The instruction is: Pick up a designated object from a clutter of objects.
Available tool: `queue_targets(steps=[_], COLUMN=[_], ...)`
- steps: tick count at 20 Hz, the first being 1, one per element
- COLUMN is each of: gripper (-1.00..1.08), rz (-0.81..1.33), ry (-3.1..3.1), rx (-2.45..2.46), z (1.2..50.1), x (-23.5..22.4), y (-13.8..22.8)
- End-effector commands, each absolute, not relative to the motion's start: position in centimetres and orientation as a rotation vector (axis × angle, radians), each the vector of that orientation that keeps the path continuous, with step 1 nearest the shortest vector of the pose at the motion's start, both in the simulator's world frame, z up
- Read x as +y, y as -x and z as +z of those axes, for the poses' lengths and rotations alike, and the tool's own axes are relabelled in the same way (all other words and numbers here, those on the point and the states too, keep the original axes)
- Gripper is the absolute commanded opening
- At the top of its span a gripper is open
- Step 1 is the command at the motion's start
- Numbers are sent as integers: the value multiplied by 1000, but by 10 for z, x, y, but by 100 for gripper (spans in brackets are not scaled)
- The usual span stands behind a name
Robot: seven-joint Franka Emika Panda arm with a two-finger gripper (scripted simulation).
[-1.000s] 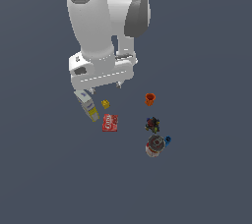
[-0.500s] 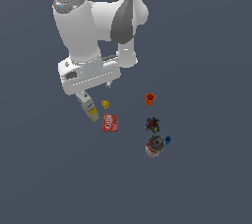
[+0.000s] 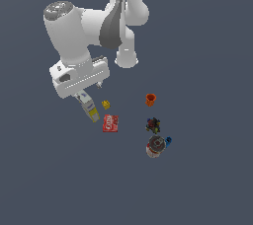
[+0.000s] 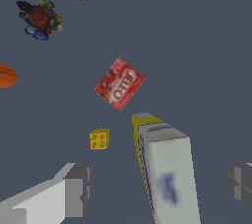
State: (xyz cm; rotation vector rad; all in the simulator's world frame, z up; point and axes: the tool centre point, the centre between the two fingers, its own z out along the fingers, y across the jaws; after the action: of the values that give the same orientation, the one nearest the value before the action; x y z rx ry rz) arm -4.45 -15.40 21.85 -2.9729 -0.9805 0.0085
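Straddling the carton, the pincer (image 4: 157,186) hung with its two grey fingers (image 4: 74,188) spread wide apart, one on each long side of the box and neither touching it. The designated carton (image 4: 165,174) stood upright between them on the dark floor, its white-grey part with the small blue mark nearest the wrist and its yellow part pointing away. In the exterior view the carton (image 3: 88,105) stuck out from under the white hand, which hid its upper end.

To do this step well, the hand probably needed to be centred so both fingers met the long sides evenly, then lowered until the pads sat well down the box's walls before closing. The carton looked nearer one finger than the other, so a small sideways correction seemed wise; otherwise the nearer finger might push and turn the box.

Just beside the carton's yellow end lay the tiny yellow block (image 4: 99,139), and a little beyond it the flat red packet (image 4: 119,83). Well apart were the orange cup (image 3: 150,99), the dark multicoloured lump (image 4: 40,19), the round can (image 3: 155,146) and the small blue piece (image 3: 168,141).
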Motion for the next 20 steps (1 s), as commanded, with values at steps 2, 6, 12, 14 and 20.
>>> queue_targets(steps=[2,6,12,14,20], gripper=[100,100,100,100,100], rz=[5,2,0,0,0], ry=[2949,2927,2905,2901,2901], rx=[-1062,-1131,-1194,-1205,-1206], z=[213,208,203,203,201], x=[-166,-176,-185,-187,-187], y=[50,55,59,60,61])
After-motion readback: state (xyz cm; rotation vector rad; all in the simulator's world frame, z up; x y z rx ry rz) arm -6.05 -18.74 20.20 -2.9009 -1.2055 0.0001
